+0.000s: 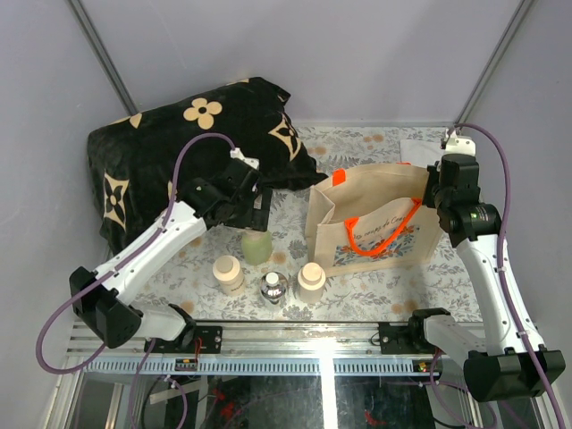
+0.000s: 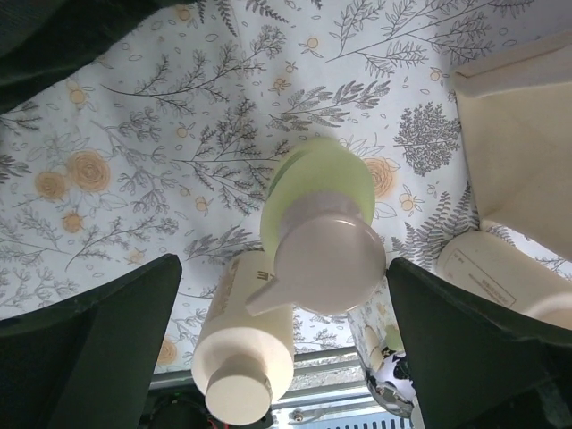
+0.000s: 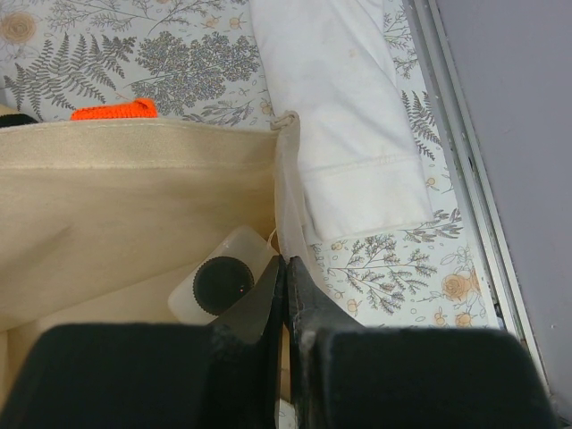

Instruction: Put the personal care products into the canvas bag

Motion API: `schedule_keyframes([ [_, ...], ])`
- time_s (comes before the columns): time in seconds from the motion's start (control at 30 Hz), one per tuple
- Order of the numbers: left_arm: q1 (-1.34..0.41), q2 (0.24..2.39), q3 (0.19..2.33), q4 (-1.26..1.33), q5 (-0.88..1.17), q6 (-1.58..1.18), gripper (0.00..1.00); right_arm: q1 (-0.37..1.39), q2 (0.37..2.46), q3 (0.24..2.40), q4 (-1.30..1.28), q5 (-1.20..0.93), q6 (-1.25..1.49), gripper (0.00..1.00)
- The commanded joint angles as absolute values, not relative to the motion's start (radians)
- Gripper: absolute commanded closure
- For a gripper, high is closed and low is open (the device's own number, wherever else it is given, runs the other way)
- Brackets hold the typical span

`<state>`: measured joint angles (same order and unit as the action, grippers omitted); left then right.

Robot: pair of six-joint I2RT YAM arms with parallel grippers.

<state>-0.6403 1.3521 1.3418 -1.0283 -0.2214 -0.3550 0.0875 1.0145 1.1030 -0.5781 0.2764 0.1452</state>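
Floral tablecloth [image 2: 179, 134]. Left gripper [image 2: 281, 277], jaws spread, straddles pale green bottle [image 2: 317, 174]; best lowered to grip below the cap [image 2: 332, 250]. Right gripper [image 3: 286, 268] pinches canvas bag [image 3: 134, 179] rim, holding mouth open.

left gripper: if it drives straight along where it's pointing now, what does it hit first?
The beige cap of the pale green bottle, which sits between the fingers of the open left gripper. How far off it is can't be told from the wrist view.

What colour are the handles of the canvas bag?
Bright orange; the handles show best in the top external view.
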Motion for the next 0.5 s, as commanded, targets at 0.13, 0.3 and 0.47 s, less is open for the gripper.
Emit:
schedule_keyframes([
  [0.13,-0.635,1.375,1.277,-0.904,-0.144,-0.344,0.0,0.083,1.016,1.132,-0.674,0.287,0.13,1.0],
  [0.3,-0.636,1.403,1.276,-0.873,-0.125,-0.336,0.0,0.083,1.015,1.138,-0.68,0.3,0.125,1.0],
  [0.47,-0.635,1.43,1.274,-0.863,-0.111,-0.327,0.09,0.082,1.012,1.134,-0.684,0.308,0.121,1.0],
])
